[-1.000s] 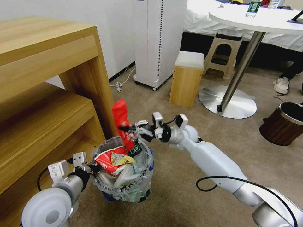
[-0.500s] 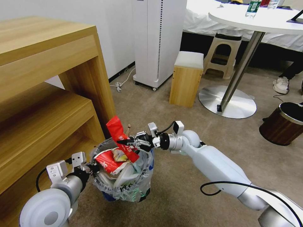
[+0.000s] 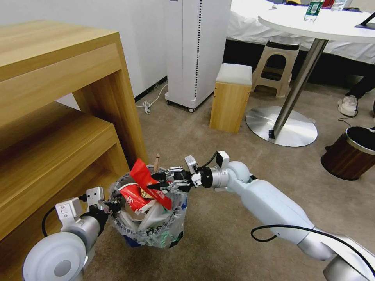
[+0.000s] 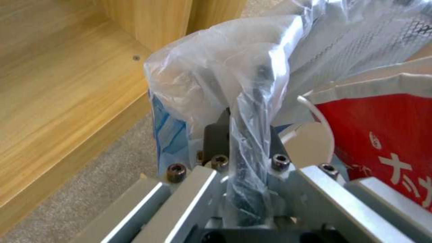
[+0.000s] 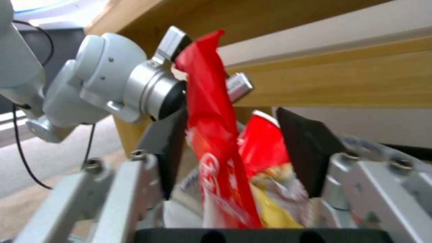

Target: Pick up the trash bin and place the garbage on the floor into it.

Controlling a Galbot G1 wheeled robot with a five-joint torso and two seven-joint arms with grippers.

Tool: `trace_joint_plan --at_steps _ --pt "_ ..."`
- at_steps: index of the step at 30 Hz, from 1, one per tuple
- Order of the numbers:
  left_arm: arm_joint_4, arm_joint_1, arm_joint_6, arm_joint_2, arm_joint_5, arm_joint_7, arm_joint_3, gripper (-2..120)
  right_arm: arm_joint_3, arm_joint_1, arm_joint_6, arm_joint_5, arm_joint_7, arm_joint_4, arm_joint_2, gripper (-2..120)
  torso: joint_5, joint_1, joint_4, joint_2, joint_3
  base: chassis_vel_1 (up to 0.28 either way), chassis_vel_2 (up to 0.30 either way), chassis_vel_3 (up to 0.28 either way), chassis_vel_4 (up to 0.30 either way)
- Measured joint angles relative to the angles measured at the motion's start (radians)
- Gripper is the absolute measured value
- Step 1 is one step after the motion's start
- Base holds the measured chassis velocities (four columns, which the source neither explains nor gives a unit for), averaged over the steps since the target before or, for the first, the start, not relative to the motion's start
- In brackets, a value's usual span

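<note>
The trash bin (image 3: pixel 150 230), blue with a clear liner, is held just above the beige floor (image 3: pixel 218 242) and is full of garbage. My left gripper (image 3: pixel 111 205) is shut on its rim; the left wrist view shows its fingers (image 4: pixel 216 131) clamped on the liner-covered rim (image 4: pixel 252 111). My right gripper (image 3: pixel 158 182) hovers over the bin's mouth, open. A red wrapper (image 3: pixel 146 183) leans between its spread fingers (image 5: pixel 306 148) and rests on the pile; the same red wrapper (image 5: pixel 211 111) stands between the pads. A wooden stick (image 3: pixel 156 161) pokes up from the bin.
A wooden shelf unit (image 3: pixel 58 117) stands close on the left of the bin. Farther off are a white appliance (image 3: pixel 195 50), a wooden stool (image 3: pixel 230 97), a round table's metal base (image 3: pixel 281 127) and a brown wood-grain bin (image 3: pixel 349 154). Open carpet lies right of the bin.
My right gripper came down from above the bin with the red wrapper and opened. The wrapper, upright before, now lies tipped onto the pile. The bin shifted slightly.
</note>
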Motion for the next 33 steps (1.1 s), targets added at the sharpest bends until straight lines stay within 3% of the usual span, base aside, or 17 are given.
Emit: trace_joint_plan --at_steps 6,7,10,12,13,14,17,18,19,20,21,22,25,27,33 --pt "0.005 0.000 -0.001 0.003 0.002 0.003 -0.005 1 0.065 -0.003 0.004 0.000 0.032 0.011 -0.012 77 0.0000 0.000 0.0001 0.000 0.000 0.000 0.000 0.000 0.000" --pt "0.010 -0.002 -0.003 0.004 0.005 0.003 -0.011 1 0.093 -0.009 0.011 0.010 0.096 0.028 -0.022 85 0.0000 0.000 0.0002 0.000 0.000 0.000 0.000 0.000 0.000" --pt "0.012 -0.003 -0.005 0.005 0.005 0.002 -0.015 1 0.108 -0.014 0.015 0.016 0.137 0.040 -0.031 88 0.0000 0.000 0.0001 0.000 0.000 0.000 0.000 0.000 0.000" --pt "0.014 -0.001 -0.011 0.011 0.004 -0.008 -0.023 1 0.164 -0.037 0.046 0.030 0.306 0.088 -0.069 98 0.0001 0.000 0.0000 0.000 0.000 0.000 0.000 0.000 0.000" --pt "0.014 -0.001 -0.011 0.011 0.004 -0.008 -0.023 1 0.164 -0.037 0.046 0.030 0.306 0.088 -0.069 98 0.0001 0.000 0.0000 0.000 0.000 0.000 0.000 0.000 0.000" --pt "0.018 0.001 -0.012 0.012 0.000 -0.028 -0.025 1 0.217 -0.068 0.068 0.017 0.435 0.132 -0.100 100 0.0001 0.000 0.0002 0.000 0.000 0.000 0.000 0.000 0.000" --pt "0.024 0.001 -0.013 0.010 -0.004 -0.044 -0.026 1 0.267 -0.097 0.073 0.000 0.508 0.170 -0.120 100 0.0002 0.000 0.0000 0.000 0.000 0.000 0.000 0.000 0.000" --pt "0.030 -0.001 -0.017 0.002 -0.010 -0.064 -0.032 1 0.337 -0.142 0.074 -0.021 0.576 0.223 -0.141 100 0.0000 0.000 -0.0001 0.000 0.000 0.000 0.000 0.000 0.000" --pt "0.030 -0.001 -0.017 0.002 -0.010 -0.064 -0.032 1 0.337 -0.142 0.074 -0.021 0.576 0.223 -0.141 100 0.0000 0.000 -0.0001 0.000 0.000 0.000 0.000 0.000 0.000" --pt "0.031 -0.001 -0.019 -0.014 -0.024 -0.085 -0.044 1 0.433 -0.208 0.074 -0.065 0.636 0.285 -0.158 100 0.0003 0.000 0.0000 0.000 0.000 0.000 0.000 0.000 0.000" --pt "0.031 -0.001 -0.019 -0.014 -0.024 -0.085 -0.044 1 0.433 -0.208 0.074 -0.065 0.636 0.285 -0.158 100 0.0003 0.000 0.0000 0.000 0.000 0.000 0.000 0.000 0.000" --pt "0.030 0.003 -0.020 -0.030 -0.033 -0.101 -0.055 1 0.512 -0.266 0.074 -0.119 0.664 0.327 -0.163 100 -0.0001 0.000 -0.0001 0.000 0.000 0.000 0.000 0.000 0.000" --pt "0.027 0.012 -0.021 -0.050 -0.041 -0.121 -0.066 1 0.599 -0.341 0.072 -0.187 0.702 0.368 -0.164 100 0.0004 0.000 0.0000 0.000 0.000 0.000 0.000 0.000 0.000" --pt "0.036 0.019 -0.027 -0.082 -0.044 -0.139 -0.073 1 0.732 -0.459 0.079 -0.264 0.768 0.421 -0.152 100 0.0002 0.000 -0.0003 0.000 0.000 0.000 0.000 0.000 0.000" --pt "0.074 0.012 -0.043 -0.137 -0.026 -0.156 -0.088 1 0.897 -0.585 0.097 -0.326 0.894 0.476 -0.081 100 0.0001 0.000 -0.0001 0.000 0.000 0.000 0.000 0.000 0.000"
